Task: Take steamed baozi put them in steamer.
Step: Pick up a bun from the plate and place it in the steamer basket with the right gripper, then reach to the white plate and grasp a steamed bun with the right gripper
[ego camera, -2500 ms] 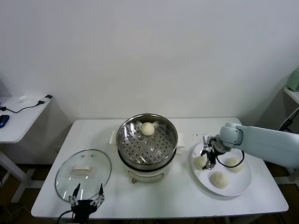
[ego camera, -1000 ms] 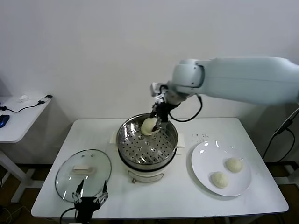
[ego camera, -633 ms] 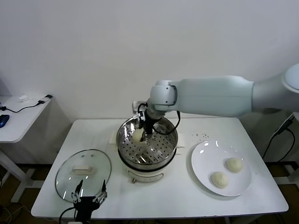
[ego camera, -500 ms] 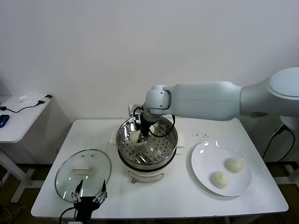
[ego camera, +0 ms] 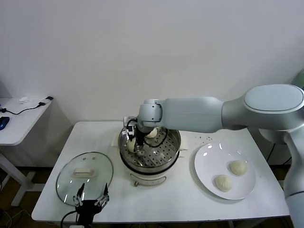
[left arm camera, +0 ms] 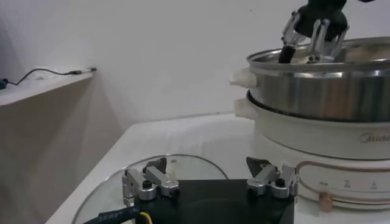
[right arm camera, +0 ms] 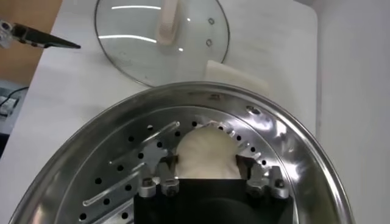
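right tool (right arm camera: 207,175) | apart astride baozi (right arm camera: 206,151) | dome up | steamer (right arm camera: 292,152)

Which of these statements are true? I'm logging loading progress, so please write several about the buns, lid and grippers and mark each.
1. Two baozi lie on the plate. True.
2. The glass lid covers the steamer. False: it lies on the table, on the steamer's left.
3. The right gripper is inside the steamer, around a baozi. True.
4. The left gripper holds a baozi. False: it is open and empty, by the lid.
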`<state>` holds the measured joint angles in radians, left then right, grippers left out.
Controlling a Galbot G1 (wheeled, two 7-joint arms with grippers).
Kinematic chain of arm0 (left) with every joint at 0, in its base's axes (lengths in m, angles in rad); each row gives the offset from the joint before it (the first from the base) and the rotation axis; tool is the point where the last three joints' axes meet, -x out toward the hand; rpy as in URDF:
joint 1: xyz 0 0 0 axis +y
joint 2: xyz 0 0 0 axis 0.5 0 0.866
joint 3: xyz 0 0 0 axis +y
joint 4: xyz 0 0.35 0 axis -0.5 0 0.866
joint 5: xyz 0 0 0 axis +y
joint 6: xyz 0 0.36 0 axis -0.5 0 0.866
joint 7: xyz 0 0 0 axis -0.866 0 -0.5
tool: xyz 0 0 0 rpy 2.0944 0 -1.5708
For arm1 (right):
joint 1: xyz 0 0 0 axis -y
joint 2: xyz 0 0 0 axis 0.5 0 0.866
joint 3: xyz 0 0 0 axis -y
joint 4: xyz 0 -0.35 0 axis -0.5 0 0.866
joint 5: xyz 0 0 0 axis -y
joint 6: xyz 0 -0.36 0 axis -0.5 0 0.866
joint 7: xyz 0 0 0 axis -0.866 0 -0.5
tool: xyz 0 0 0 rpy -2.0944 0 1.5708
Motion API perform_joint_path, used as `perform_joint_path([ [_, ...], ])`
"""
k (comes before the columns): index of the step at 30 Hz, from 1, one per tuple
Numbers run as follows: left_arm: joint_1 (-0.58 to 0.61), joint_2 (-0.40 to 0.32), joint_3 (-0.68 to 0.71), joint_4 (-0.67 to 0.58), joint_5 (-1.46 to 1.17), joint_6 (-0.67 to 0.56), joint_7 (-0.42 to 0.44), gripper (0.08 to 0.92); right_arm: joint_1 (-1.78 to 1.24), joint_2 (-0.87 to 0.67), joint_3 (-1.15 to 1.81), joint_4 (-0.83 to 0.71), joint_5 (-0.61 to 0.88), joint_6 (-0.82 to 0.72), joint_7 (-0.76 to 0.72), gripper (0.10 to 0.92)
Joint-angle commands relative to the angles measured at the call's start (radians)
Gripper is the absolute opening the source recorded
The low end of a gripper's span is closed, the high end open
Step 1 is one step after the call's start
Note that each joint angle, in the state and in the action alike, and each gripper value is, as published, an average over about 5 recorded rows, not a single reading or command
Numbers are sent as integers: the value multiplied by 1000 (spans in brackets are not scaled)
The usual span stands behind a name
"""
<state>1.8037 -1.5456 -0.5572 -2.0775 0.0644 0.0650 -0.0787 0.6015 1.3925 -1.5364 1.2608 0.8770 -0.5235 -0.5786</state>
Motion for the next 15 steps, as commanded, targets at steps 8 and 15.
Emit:
perform_joint_path([
  [8,9,3,-2,-11,1,0,0,823,185,-193,37,73,-42,169,-235,822],
  [15,4,5,-5,-15,2,4,2,823,395,-512,-94,118,-126,311,-491,823],
])
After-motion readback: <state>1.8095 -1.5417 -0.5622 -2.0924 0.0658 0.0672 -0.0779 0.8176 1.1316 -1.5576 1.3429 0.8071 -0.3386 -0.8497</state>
